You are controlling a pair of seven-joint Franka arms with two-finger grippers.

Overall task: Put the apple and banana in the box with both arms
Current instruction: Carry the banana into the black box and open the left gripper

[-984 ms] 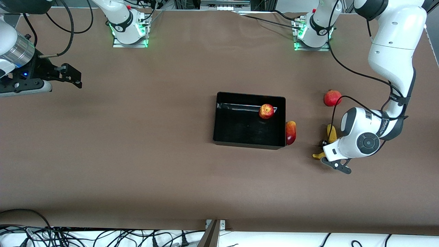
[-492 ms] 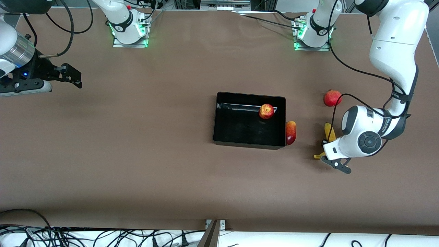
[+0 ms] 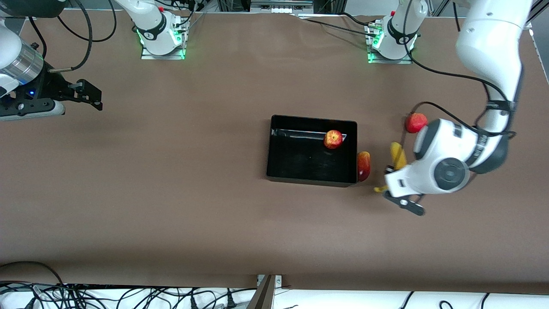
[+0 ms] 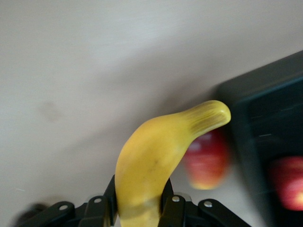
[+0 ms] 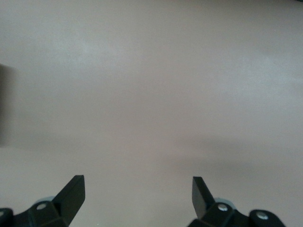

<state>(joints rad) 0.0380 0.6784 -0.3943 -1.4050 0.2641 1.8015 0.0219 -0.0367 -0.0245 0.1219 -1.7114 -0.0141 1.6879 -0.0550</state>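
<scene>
The black box [image 3: 300, 161] sits mid-table with the apple [image 3: 333, 139] in its corner toward the left arm's end. My left gripper [image 3: 392, 172] is shut on the yellow banana [image 3: 397, 155] and holds it above the table beside the box. In the left wrist view the gripper [image 4: 139, 204] clamps the banana [image 4: 156, 156], with the box [image 4: 258, 123] and the apple [image 4: 289, 183] in sight. My right gripper [image 3: 88, 95] waits open and empty over bare table at the right arm's end, as its wrist view [image 5: 137, 191] shows.
A red-and-yellow mango [image 3: 363, 165] lies against the box wall toward the left arm's end; it also shows in the left wrist view [image 4: 207, 160]. A uniformly red round fruit [image 3: 414, 122] lies by the left arm. Cables hang along the table's near edge.
My left gripper has lifted the banana off the table and carried it toward the box. The right arm has not moved.
</scene>
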